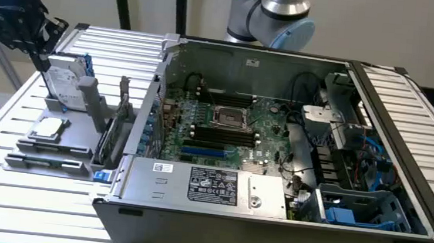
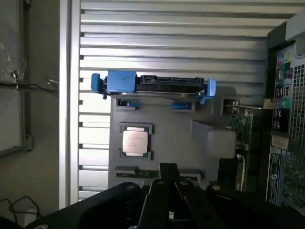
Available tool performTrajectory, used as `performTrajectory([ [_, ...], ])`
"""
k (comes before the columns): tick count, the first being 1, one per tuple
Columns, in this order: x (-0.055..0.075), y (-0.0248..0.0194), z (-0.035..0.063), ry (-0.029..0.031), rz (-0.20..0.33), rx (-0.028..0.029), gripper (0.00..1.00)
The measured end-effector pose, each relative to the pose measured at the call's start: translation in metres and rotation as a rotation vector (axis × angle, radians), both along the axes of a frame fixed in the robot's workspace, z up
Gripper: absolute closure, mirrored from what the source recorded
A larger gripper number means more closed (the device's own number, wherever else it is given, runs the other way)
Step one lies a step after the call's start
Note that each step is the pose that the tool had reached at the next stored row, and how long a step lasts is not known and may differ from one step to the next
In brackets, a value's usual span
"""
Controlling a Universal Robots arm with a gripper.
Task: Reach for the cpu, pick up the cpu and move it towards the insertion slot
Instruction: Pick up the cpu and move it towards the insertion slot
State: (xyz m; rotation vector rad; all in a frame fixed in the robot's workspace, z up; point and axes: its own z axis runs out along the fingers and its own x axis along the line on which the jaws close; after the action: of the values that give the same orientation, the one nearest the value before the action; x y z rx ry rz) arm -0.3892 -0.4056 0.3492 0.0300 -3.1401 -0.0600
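Observation:
The cpu (image 1: 49, 127) is a small silver square lying flat in its holder on the grey fixture plate (image 1: 75, 122), at the exterior view's left, outside the computer case. In the wrist view the cpu (image 2: 135, 141) lies just beyond my fingertips. My gripper (image 1: 41, 62) hangs high above the fixture, near the cpu. In the wrist view the gripper (image 2: 168, 167) has its fingers together with nothing between them. The insertion slot (image 1: 231, 117) is the metal-framed socket with a dark centre on the green board inside the case.
A silver hard drive with blue rails (image 1: 67, 83) stands on edge at the fixture's far end, and shows as the hard drive (image 2: 152, 86) in the wrist view. A grey block (image 1: 90, 94) and an upright card (image 1: 119, 122) stand between the cpu and the case wall (image 1: 145, 112). Cables and black memory slots (image 1: 220, 135) surround the socket.

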Motion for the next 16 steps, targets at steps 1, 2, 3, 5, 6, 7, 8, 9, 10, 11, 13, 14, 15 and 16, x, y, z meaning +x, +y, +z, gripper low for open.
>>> performTrajectory([
  [1,0.0000,0.0000,0.0000,0.0000,0.000,0.0000,0.89],
  [2,0.0000,0.0000,0.0000,0.0001,0.000,0.0000,0.89],
  [3,0.0000,0.0000,0.0000,0.0000,0.000,0.0000,0.89],
  [5,0.0000,0.0000,0.0000,0.0001,0.000,0.0000,0.89],
  [6,0.0000,0.0000,0.0000,0.0001,0.000,0.0000,0.89],
  [7,0.0000,0.0000,0.0000,0.0001,0.000,0.0000,0.89],
  [8,0.0000,0.0000,0.0000,0.0001,0.000,0.0000,0.89],
  [9,0.0000,0.0000,0.0000,0.0000,0.000,0.0000,0.89],
  [10,0.0000,0.0000,0.0000,0.0000,0.000,0.0000,0.89],
  [11,0.0000,0.0000,0.0000,0.0001,0.000,0.0000,0.89],
  [13,-0.0016,0.0000,0.0001,0.0002,0.000,-0.0001,0.89],
  [14,-0.0037,0.0000,0.0000,0.0001,0.000,-0.0001,0.89],
  [15,-0.0067,0.0000,-0.0002,-0.0001,0.000,0.0000,0.89],
  [16,-0.0099,0.0000,-0.0004,0.0000,0.000,-0.0001,0.89],
])
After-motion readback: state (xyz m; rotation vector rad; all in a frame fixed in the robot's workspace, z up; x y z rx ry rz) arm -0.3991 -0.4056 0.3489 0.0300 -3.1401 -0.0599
